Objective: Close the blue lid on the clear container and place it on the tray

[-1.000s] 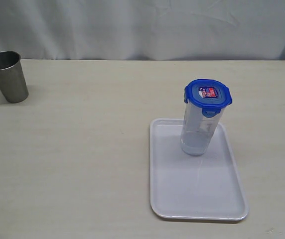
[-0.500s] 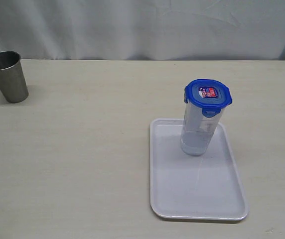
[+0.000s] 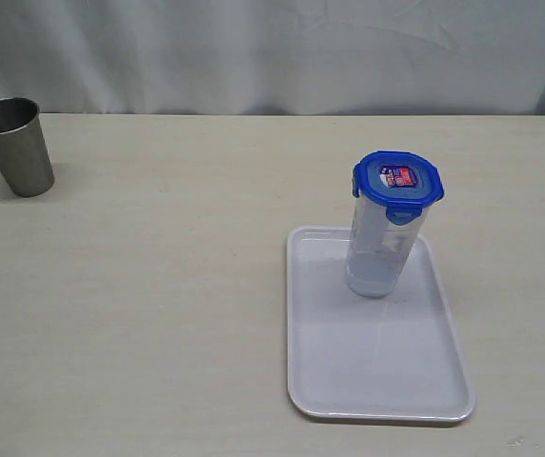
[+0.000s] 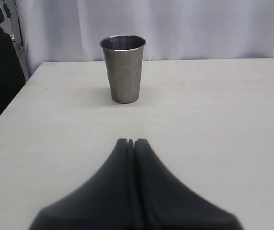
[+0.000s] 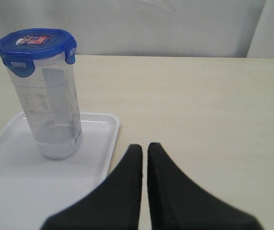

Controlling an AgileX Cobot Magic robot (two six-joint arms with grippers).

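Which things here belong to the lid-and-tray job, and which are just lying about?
Job: blue lid, clear container, tray.
Lying about: steel cup, standing far off on the table.

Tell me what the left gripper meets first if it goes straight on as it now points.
Probably the steel cup, almost dead ahead of the left gripper though slightly off its line; nothing stands between them.

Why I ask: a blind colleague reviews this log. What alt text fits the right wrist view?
A clear container stands upright on a white tray, with its blue lid on top. In the foreground the right gripper, shut and empty, hangs apart from the container over the pale table, with a white curtain behind.
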